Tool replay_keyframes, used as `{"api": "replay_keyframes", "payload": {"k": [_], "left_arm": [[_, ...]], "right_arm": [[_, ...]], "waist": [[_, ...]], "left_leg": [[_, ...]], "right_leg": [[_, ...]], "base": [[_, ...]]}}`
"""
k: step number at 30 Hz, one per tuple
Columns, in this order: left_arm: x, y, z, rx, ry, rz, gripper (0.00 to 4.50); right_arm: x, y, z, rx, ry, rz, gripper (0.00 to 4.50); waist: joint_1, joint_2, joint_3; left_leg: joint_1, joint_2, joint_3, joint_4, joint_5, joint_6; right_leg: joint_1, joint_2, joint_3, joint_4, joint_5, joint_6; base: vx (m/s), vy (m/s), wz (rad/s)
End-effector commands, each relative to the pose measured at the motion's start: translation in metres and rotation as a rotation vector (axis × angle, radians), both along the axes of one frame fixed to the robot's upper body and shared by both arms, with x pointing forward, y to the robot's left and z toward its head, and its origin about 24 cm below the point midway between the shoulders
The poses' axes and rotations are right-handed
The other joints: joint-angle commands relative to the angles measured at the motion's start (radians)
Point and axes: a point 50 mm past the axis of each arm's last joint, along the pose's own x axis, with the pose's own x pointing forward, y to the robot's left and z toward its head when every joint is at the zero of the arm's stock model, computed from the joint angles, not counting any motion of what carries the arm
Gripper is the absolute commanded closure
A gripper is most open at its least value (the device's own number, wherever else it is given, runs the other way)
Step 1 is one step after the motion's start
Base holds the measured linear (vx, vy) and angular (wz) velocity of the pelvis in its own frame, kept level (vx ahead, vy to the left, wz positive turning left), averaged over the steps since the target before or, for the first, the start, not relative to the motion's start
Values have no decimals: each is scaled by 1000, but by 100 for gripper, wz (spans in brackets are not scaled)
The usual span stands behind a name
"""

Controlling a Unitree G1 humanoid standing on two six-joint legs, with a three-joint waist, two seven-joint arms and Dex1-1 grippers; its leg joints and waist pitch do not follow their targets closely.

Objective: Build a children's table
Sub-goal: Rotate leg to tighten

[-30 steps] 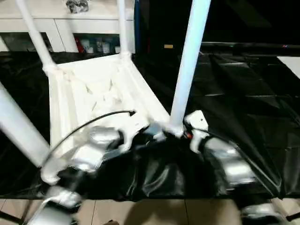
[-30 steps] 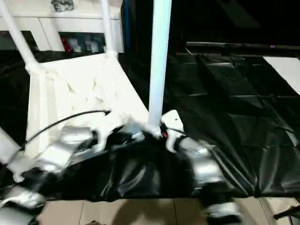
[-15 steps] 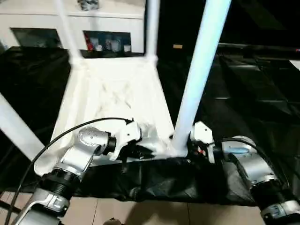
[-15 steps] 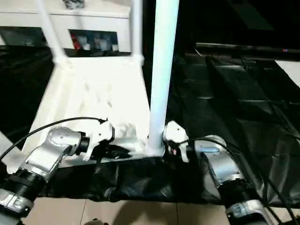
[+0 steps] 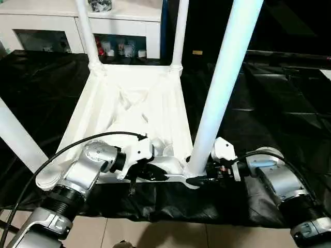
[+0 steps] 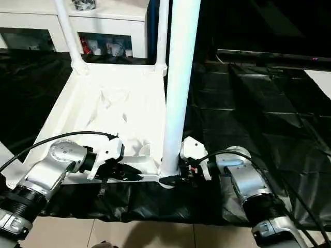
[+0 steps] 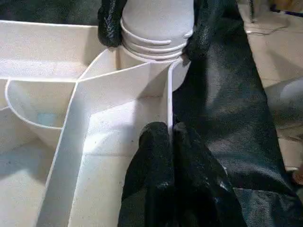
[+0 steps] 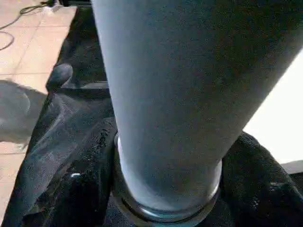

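Here the children's table (image 5: pixel 132 106) lies upside down on a black sheet (image 5: pixel 269 113) spread over the work surface, its ribbed underside facing up and its white legs rising from the corner sockets. Two far legs stand at the back corners in front of a white cabinet (image 5: pixel 51 20), another leg (image 5: pixel 15 139) crosses the left edge of the head view, and the near leg (image 5: pixel 222 88) stands at the front right corner. The left gripper (image 7: pixel 169 130) is clenched on the thin front rim of the tabletop, one black finger on each side of the rim wall, just beside that corner socket. The right gripper (image 5: pixel 202 179) sits at the base of the near leg, its black fingers (image 7: pixel 110 23) on either side of the leg's ridged foot and touching it, grasping the leg where it enters the socket
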Motion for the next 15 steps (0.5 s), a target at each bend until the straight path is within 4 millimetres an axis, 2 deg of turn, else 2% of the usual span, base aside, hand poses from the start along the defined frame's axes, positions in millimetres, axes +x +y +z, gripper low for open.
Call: {"api": "replay_keyframes", "payload": {"k": [1, 3, 4, 5, 6, 7, 9, 11, 13, 15], "left_arm": [[8, -11, -2, 6, -35, 77, 450], [14, -14, -2, 5, -53, 143, 450], [14, -14, -2, 5, -53, 143, 450], [21, -20, -1, 1, -72, 234, 450], [22, -22, -1, 0, -74, 251, 450], [25, -26, -1, -3, -83, 289, 450], [30, -37, 1, -9, -101, 352, 450], [29, -49, 1, -12, -109, 368, 450], [27, -59, -1, -17, -104, 350, 450], [25, -63, -1, -19, -101, 341, 450]], "right_arm": [[-1, 23, -8, 32, 17, -18, 178], [7, 26, -11, 42, -3, -138, 178], [7, 26, -11, 42, -3, -138, 178], [19, 30, -16, 58, -16, -342, 178], [21, 31, -17, 60, -15, -383, 178], [24, 33, -19, 68, -11, -469, 178], [29, 39, -23, 85, -1, -603, 178], [32, 49, -24, 103, 14, -691, 178], [32, 65, -22, 134, 26, -714, 178], [31, 71, -21, 151, 30, -712, 178]], "waist": [[-2, -6, -47], [-8, -6, -43], [-8, -6, -43], [-11, -5, -43], [-21, -3, -39], [-30, -5, -41], [-41, -4, -41], [-47, 0, -44], [-54, -5, -42], [-56, -4, -40]], "left_leg": [[7, 23, -11, -68, -305, 21], [14, 21, -15, -71, -354, -1], [18, 19, -16, -70, -369, -5], [16, 19, -22, -72, -377, -11], [16, 18, -24, -74, -394, -23], [17, 16, -30, -74, -411, -32], [2, 16, -38, -81, -408, -38], [11, 15, -41, -80, -435, -34], [12, 14, -39, -82, -444, -19], [15, 12, -40, -80, -466, -16]], "right_leg": [[38, -49, 37, -79, -359, -178], [31, -52, 36, -92, -469, -145], [28, -52, 34, -95, -502, -134], [32, -56, 32, -100, -549, -112], [26, -54, 28, -106, -587, -97], [27, -55, 23, -111, -619, -81], [38, -56, 17, -110, -613, -67], [32, -55, 14, -116, -597, -72], [27, -51, 16, -120, -560, -88], [24, -52, 15, -124, -583, -83]], "base": [[0, 0, 0], [0, 0, 0], [-54, -5, -2], [-54, -5, -2], [-58, 3, -5], [-59, 16, -11], [-57, 24, -14], [0, 0, 0], [0, 0, 0], [0, 0, 0]]}}
